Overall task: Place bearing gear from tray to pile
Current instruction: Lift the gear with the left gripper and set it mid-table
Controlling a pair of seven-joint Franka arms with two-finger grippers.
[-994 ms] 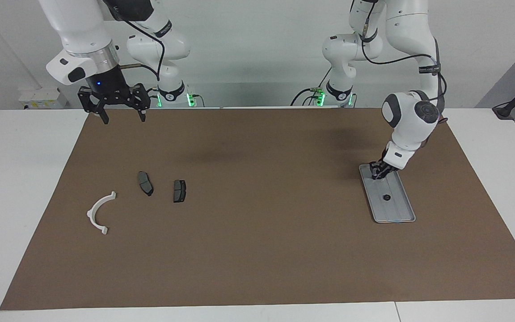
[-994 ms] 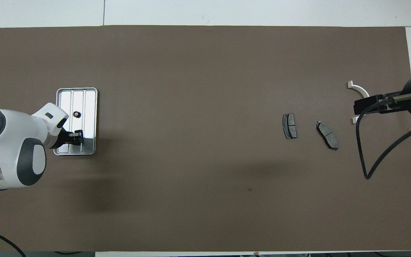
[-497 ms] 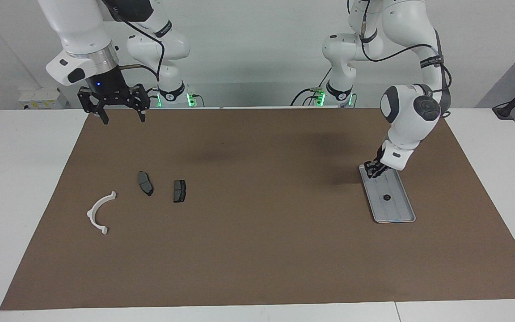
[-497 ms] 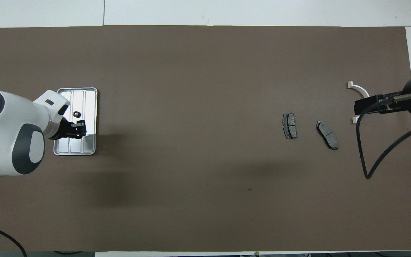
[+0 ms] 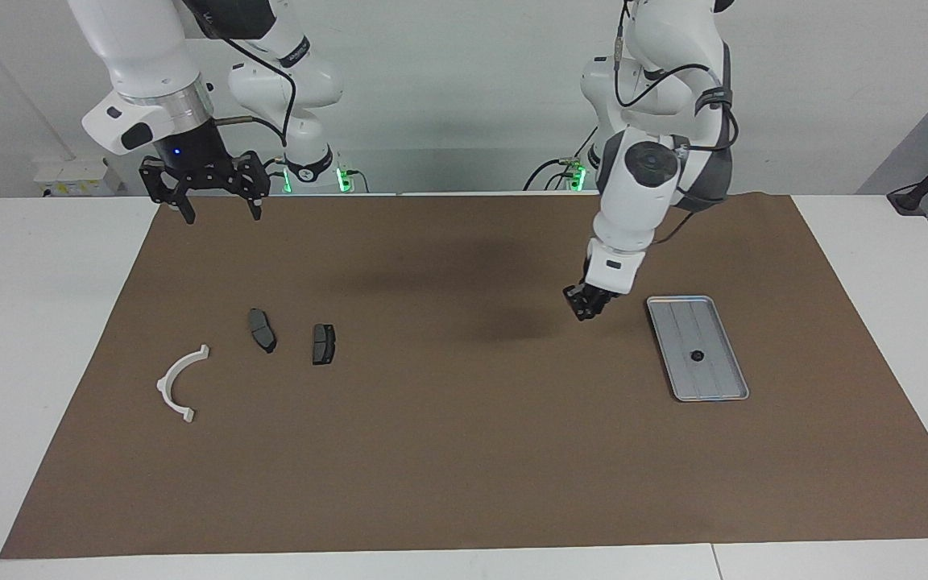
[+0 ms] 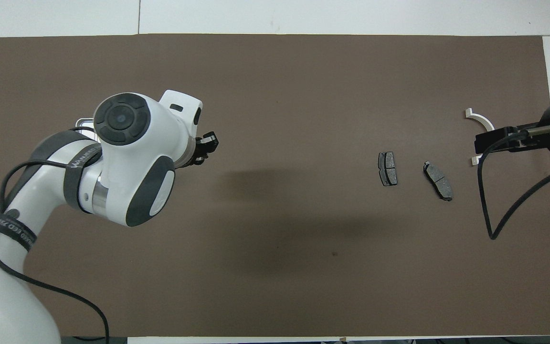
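Observation:
The silver-grey tray [image 5: 712,379] lies toward the left arm's end of the mat, with a small black bearing gear [image 5: 696,355] on it. In the overhead view the left arm hides all but a corner of the tray [image 6: 79,122]. My left gripper [image 5: 589,306] hangs over bare mat beside the tray, toward the middle, also seen from overhead [image 6: 206,147]. Its fingers are partly closed; I cannot see if they hold anything. The pile is a white bracket [image 5: 178,383] and two dark pads [image 5: 262,330] [image 5: 323,344]. My right gripper [image 5: 222,214] waits open, raised above the mat's edge.
From overhead the pads [image 6: 387,168] [image 6: 438,180] lie side by side, and the bracket [image 6: 480,118] is partly covered by the right gripper [image 6: 490,142]. A brown mat [image 5: 464,451] covers the table.
My left gripper has risen from the tray's end nearer the robots and swung off it toward the middle of the mat. The gear on the tray and the right arm have not moved.

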